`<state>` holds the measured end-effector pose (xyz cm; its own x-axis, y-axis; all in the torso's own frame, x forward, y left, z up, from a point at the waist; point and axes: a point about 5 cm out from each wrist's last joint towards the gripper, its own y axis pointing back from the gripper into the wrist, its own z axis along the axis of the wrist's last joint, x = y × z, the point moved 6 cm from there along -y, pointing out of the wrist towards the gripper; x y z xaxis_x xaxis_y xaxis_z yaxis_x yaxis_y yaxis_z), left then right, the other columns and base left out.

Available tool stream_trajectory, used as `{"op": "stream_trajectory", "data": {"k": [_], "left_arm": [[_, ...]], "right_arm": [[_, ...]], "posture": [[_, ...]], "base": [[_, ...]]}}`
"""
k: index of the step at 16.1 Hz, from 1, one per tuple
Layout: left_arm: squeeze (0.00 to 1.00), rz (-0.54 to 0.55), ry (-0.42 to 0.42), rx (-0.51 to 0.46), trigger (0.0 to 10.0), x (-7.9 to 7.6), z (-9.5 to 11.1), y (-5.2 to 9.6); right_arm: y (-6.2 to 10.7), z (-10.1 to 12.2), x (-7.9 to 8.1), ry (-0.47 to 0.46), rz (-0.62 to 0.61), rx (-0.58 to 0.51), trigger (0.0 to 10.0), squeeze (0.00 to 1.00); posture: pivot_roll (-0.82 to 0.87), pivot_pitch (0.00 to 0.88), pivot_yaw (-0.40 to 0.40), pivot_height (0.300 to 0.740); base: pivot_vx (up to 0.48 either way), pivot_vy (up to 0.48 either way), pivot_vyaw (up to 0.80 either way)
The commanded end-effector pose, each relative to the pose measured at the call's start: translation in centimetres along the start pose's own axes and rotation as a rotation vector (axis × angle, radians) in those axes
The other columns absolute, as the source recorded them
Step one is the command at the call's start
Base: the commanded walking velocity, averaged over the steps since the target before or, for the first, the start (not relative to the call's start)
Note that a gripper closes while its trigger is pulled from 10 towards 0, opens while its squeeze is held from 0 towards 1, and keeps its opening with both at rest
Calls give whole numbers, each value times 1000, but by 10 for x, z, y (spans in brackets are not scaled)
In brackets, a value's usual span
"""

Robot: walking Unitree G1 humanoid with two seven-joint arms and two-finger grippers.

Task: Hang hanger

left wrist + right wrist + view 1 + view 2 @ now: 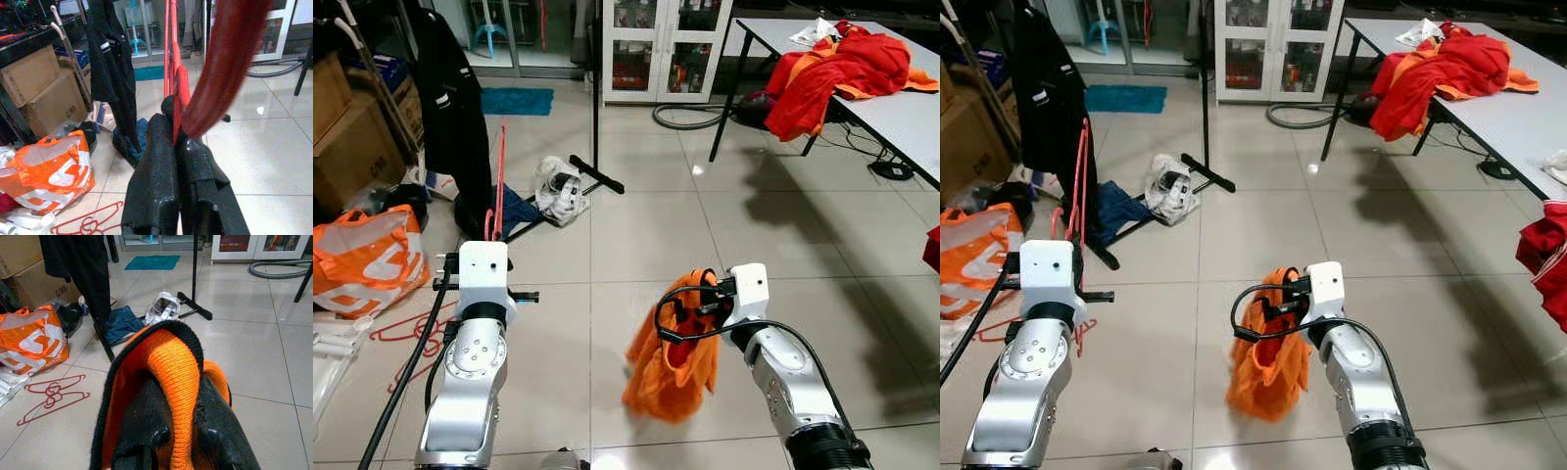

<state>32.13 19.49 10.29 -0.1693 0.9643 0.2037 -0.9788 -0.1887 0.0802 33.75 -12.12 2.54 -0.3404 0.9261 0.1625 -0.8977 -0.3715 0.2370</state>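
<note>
The right pincer (pixel 1285 291) grips an orange garment (pixel 1268 357) above the tiled floor (pixel 1410 264); the left pincer (pixel 1077 257) pinches a red hanger (pixel 1084 186).

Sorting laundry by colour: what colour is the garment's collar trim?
Black trim on an orange knit garment, clearest in the right wrist view, where the right end effector grips it.

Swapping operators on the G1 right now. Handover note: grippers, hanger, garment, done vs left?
Left gripper: shut on the thin red plastic hanger, held upright in front of the robot.
Right gripper: shut on the black-trimmed collar of the orange knitted garment, which dangles above the tiled floor.
Black clothes rack stands ahead to the left with a black coat on it; spare red hangers lie on the floor.
Done: both items in hand.
Left: get the garment onto the hanger, then hang it on the rack.
</note>
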Motion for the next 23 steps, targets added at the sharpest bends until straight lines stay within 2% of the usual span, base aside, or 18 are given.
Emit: {"op": "stream_trajectory", "data": {"k": [1, 10, 11, 12, 16, 19, 21, 23], "left_arm": [[0, -12, 1, -11, 10000, -3, 3, 2], [0, -12, 0, -9, 10000, -3, 2, 3], [0, -164, -25, 48, 10000, -22, -12, 6], [0, -397, -56, 148, 10000, -52, -37, 18], [0, -391, -49, 139, 10000, -58, -36, 16], [0, -386, -38, 106, 10000, -59, -27, 10], [0, -417, -114, 81, 10000, -53, -22, 10], [0, -489, -172, 121, 10000, -48, -26, 12]], "right_arm": [[0, 16, 0, 24, 12, -59, 0, 43], [0, 16, 2, 25, 24, -60, 0, 43], [-16, 34, -1, -8, -13, -61, 0, 0], [-37, 57, -3, -51, -67, -44, 0, 0], [-34, 48, 2, -50, -64, -39, 0, 0], [-35, 52, -3, -86, -93, -51, 0, 0], [-42, 58, -11, -108, -124, -26, 0, 0], [-47, 66, -22, -168, -168, -16, 0, 0]], "posture": [[59, 0, -32, 740], [60, 0, -32, 740], [68, 0, -42, 740], [65, 0, -45, 740], [52, 0, -34, 740], [45, 0, -29, 740], [48, 0, -28, 740], [56, 0, -36, 740]], "base": [[0, 0, 525], [0, 0, 524], [0, 0, 0], [0, 0, 0], [0, 0, 0], [0, 0, 0], [0, 0, 0], [0, 0, 0]]}}
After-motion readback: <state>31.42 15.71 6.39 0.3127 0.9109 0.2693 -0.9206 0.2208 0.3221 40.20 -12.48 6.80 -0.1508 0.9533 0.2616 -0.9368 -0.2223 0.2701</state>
